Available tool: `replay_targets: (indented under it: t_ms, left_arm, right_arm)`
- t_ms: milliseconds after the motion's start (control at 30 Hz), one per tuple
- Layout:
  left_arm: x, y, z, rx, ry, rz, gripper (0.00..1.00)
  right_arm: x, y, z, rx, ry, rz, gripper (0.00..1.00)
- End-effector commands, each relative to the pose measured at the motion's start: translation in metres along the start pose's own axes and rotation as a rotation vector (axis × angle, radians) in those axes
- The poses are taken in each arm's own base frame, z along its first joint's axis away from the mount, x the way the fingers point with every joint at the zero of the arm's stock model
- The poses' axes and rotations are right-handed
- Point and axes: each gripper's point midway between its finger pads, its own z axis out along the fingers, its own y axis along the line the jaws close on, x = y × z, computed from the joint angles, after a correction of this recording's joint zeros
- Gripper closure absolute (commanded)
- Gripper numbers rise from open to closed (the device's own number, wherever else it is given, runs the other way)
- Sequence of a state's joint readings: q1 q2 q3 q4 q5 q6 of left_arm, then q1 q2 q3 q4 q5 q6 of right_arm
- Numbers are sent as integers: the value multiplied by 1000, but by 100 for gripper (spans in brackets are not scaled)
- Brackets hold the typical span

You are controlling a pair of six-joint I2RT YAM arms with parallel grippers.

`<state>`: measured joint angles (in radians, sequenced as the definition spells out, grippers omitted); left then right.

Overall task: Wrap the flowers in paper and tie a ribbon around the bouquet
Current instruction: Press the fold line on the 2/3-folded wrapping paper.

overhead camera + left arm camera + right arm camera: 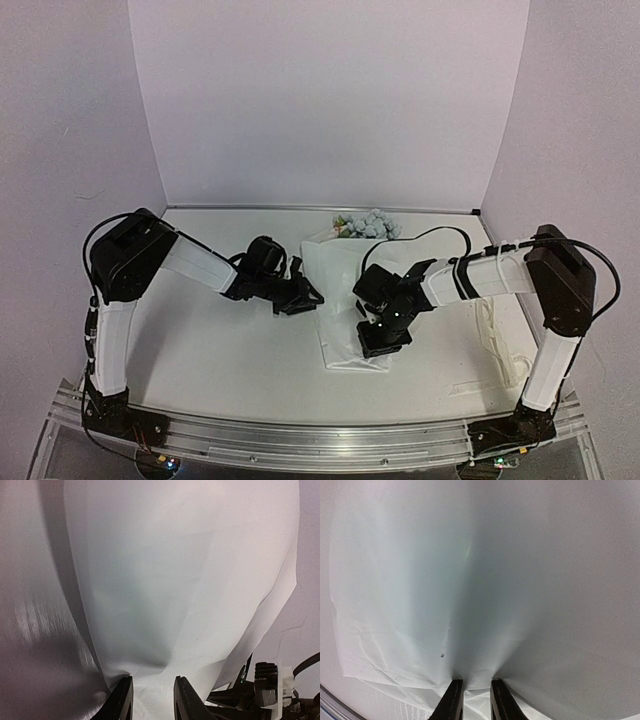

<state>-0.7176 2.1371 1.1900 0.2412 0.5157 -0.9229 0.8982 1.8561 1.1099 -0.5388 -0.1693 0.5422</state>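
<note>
Wrapping is in hand; tying has not begun. The left gripper [152,702] nips the paper [165,580] between near-closed fingers. The sheet's long axis runs straight away from me, with the flowers [368,224] pointing out the far end. The right gripper [476,700] clamps the paper too. Next, I judge: fold the flap over snugly.

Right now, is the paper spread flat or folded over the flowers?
Folded over: the paper lies as a narrow band hiding the stems, only the blooms of the flowers showing at its far end.
</note>
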Motion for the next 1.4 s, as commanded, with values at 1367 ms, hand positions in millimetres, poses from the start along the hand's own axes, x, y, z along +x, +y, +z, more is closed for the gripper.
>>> replay_targets:
  t_ms: [1367]
  left_arm:
    - [-71, 4, 20, 61, -66, -20, 69]
  right_arm:
    - [33, -25, 24, 87, 109, 6, 82]
